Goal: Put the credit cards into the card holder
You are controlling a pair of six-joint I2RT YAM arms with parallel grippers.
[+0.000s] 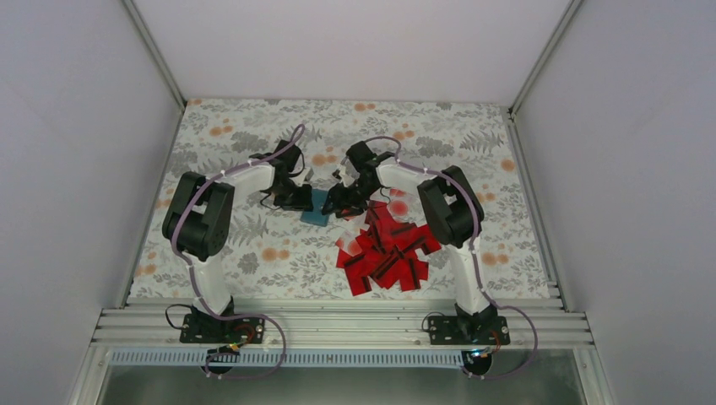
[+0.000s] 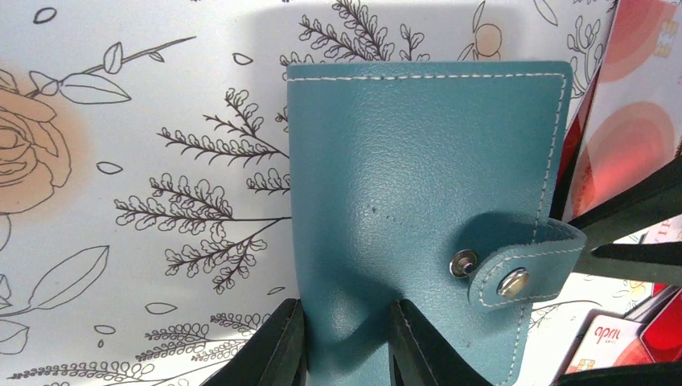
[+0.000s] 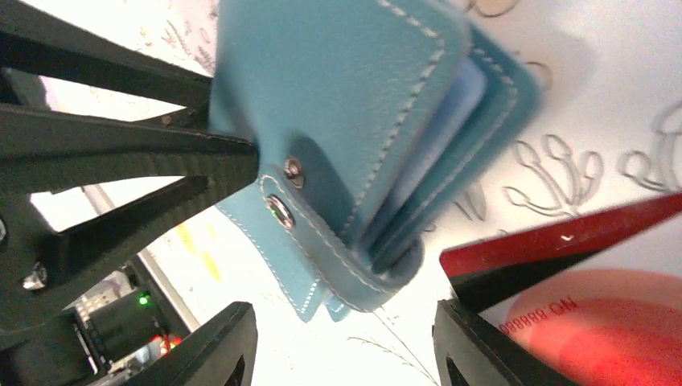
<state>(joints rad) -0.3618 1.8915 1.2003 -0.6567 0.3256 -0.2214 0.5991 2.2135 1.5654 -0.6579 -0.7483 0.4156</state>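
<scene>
**Item record: card holder held by left gripper, card heap beside**

- Card holder (image 1: 317, 208): teal, stitched edges. It sat mid-table on the floral table cover (image 1: 253, 135), between the two arms. In the right wrist view its covers stood slightly parted, with pale inner pockets showing.
- Snap tab (image 2: 527, 269): unfastened, its button lying just beside the stud rather than on it.
- Left gripper (image 2: 347, 310): fingers closed on the holder's near edge, pinching the leather.
- Right gripper (image 3: 346, 314): fingers partly open and gripping nothing. The tab end of the holder hung between them.
- Credit cards (image 1: 387, 251): a loose, overlapping red heap, some with black stripes. It lay on the cover near the right arm, just right of the holder.
- White-faced card (image 3: 611, 338): red spot, lying under the right gripper's outer finger.
</scene>
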